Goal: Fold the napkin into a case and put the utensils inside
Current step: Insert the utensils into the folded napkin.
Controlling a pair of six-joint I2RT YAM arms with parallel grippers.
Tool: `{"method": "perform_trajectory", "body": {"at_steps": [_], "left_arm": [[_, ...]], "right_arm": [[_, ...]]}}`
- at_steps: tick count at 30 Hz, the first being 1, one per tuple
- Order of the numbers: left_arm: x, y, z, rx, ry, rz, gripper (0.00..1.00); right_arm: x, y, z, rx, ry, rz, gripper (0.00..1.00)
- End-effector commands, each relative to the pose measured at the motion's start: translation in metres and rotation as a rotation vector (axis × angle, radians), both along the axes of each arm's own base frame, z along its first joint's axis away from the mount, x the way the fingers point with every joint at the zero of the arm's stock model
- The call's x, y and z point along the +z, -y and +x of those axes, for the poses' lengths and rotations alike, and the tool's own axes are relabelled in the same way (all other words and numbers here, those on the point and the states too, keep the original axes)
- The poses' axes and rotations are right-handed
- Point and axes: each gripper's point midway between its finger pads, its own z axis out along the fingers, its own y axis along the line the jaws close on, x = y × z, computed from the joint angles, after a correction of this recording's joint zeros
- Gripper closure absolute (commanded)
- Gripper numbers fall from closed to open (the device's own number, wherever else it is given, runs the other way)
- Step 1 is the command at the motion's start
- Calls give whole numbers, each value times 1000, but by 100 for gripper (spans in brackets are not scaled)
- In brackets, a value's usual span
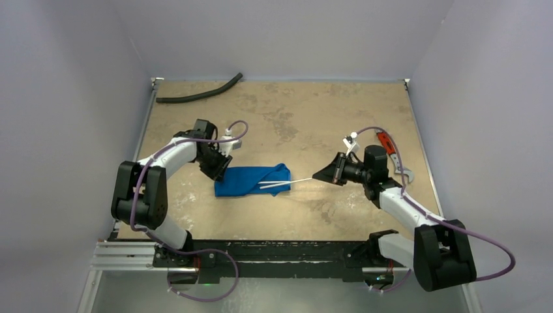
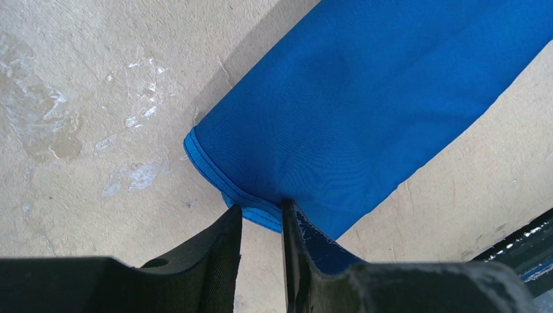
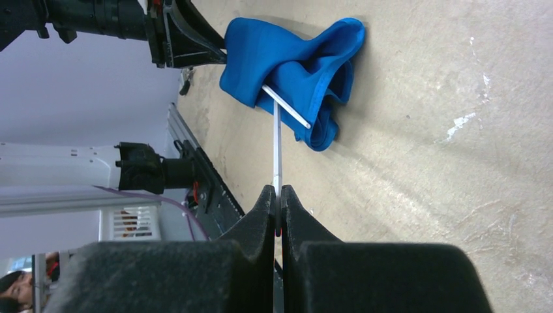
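Right claw (image 3: pixel 277 190) is clamped tight on a slim silver utensil (image 3: pixel 277 143), its tip reaching the blue napkin (image 1: pixel 251 181) on the bench (image 1: pixel 306 124). At the napkin's nine o'clock end, left claw (image 2: pixel 262 210) straddles the hem, jaws narrowly parted.

Black hose (image 1: pixel 199 96) lies far left, red-handled wrench (image 1: pixel 388 145) right.
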Motion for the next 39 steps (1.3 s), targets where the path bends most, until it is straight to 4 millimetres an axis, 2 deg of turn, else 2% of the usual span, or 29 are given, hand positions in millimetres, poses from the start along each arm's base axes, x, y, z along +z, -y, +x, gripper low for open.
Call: {"method": "perform_trajectory", "body": {"at_steps": [1, 7, 16, 27, 39], "left_arm": [[-8, -2, 4, -12, 2, 16, 74], [-18, -4, 2, -26, -29, 31, 79], [-21, -3, 5, -37, -51, 33, 83], [-22, -2, 4, -51, -74, 29, 87], [-24, -2, 0, -62, -91, 26, 93]], "right_arm": [[11, 0, 7, -59, 75, 60, 100], [8, 2, 4, -115, 84, 113, 100], [5, 1, 3, -169, 101, 159, 100], [0, -41, -6, -103, 87, 234, 100], [-8, -68, 11, -133, 107, 265, 100]]}}
